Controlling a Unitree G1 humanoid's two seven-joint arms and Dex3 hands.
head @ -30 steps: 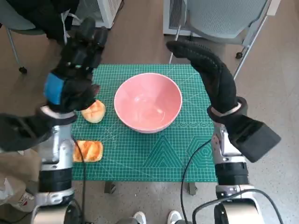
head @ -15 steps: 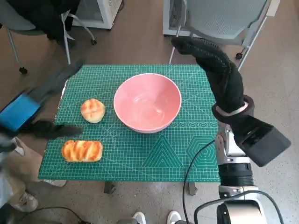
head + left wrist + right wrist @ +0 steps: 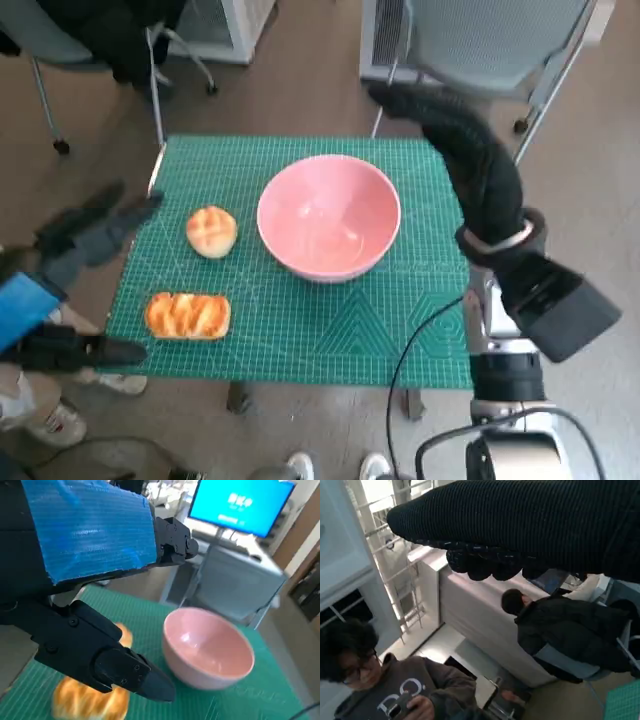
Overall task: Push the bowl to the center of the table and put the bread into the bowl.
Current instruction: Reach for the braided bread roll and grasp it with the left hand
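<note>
Head view: pink bowl [image 3: 329,217] sits upright and empty on the green cutting mat [image 3: 300,330], roughly mid-table, a little toward the far edge. Round bread roll [image 3: 212,231] lies on the mat just beside the bowl's left side, not touching. A longer ridged bread [image 3: 188,314] lies nearer the front-left corner, apart from both. Left hand [image 3: 75,275] hangs off the mat's left edge, over the floor, fingers spread and holding nothing (blurred, so finer detail is lost). Right hand [image 3: 455,140] is raised at the table's far right corner, fingers extended toward the far side, nothing in it. A grey chair [image 3: 480,40] stands beyond the table.

Left wrist view: blue-taped back of the left hand [image 3: 95,595] fills the near field, black fingers apart and bare. Bowl [image 3: 207,647] and both breads show beyond; the ridged bread [image 3: 90,702] is partly behind a finger. A lit monitor [image 3: 242,505] stands in the background.

Right wrist view: glove of the right hand [image 3: 520,530] as a dark band, fingertips together, gripping nothing. Two people [image 3: 395,680] sit behind.
</note>
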